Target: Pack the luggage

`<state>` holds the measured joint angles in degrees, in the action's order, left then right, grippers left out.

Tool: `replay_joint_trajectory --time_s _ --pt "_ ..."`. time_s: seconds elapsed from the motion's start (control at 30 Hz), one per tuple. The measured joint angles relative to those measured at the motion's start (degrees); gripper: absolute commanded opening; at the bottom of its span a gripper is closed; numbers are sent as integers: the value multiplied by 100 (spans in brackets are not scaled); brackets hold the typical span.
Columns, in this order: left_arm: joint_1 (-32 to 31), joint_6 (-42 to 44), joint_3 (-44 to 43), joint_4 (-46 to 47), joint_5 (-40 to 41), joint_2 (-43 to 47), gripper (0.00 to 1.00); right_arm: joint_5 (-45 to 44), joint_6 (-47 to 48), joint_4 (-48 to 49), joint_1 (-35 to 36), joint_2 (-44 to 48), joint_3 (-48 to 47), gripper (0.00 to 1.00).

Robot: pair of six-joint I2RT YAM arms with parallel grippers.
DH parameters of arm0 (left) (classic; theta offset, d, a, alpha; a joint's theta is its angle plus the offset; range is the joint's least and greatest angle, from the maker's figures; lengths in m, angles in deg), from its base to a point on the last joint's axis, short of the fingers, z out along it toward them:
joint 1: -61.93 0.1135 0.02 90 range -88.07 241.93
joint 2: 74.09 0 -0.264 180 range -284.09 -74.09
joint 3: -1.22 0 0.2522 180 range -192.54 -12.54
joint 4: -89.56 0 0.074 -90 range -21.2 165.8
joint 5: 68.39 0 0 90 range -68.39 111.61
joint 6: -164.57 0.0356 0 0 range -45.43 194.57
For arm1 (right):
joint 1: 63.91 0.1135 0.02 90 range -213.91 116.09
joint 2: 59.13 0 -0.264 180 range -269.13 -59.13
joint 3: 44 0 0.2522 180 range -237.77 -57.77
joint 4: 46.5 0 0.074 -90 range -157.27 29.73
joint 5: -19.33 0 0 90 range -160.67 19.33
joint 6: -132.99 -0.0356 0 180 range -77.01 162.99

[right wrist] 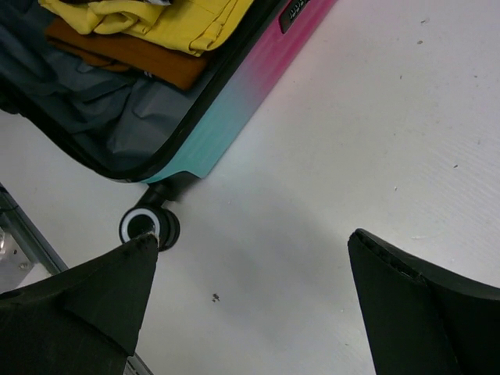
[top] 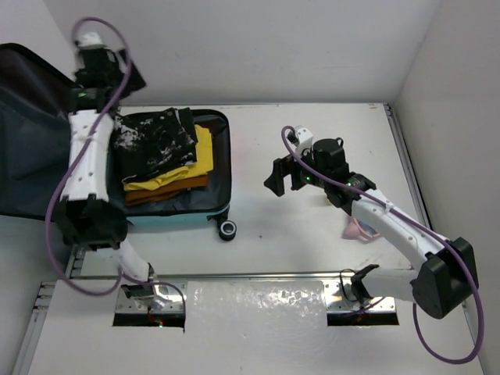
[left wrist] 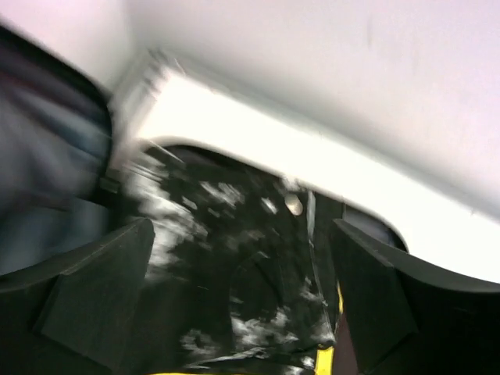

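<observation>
Black patterned garment (top: 152,144) atop yellow clothes (top: 201,150) in the open luggage (top: 183,219)

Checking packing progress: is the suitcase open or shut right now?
Open: the luggage lies flat, its lid thrown back, with folded clothes stacked in the base.

Bright, even light overall. Left wrist view smeared by motion blur; the table (left wrist: 234,125) beyond its jaws glares white, perhaps overexposed. Right wrist view sharp.

luggage (right wrist: 238,98): smooth hard shell, cloth lining | folded clothes (right wrist: 180,19): cloth | table (right wrist: 375,117): matt white
</observation>
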<state>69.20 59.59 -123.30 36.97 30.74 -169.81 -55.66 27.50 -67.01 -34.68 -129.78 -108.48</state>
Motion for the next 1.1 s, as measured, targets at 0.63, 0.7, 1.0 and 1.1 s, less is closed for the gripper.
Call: replay_joint_trajectory --time_s 0.63,0.7,1.0,1.1 --pt "-2151 90 -413 -1528 1989 -2535 99 -17 -208 173 0 -74 199 99" --pt "-2155 76 -407 -1679 2273 -2535 96 -15 -208 210 0 -74 234 99" --pt "-2308 155 -332 -1803 2503 -2551 100 26 -214 380 0 -76 431 99" --pt "-2505 166 -313 -1792 2430 -2564 100 61 -214 476 0 -76 459 99"
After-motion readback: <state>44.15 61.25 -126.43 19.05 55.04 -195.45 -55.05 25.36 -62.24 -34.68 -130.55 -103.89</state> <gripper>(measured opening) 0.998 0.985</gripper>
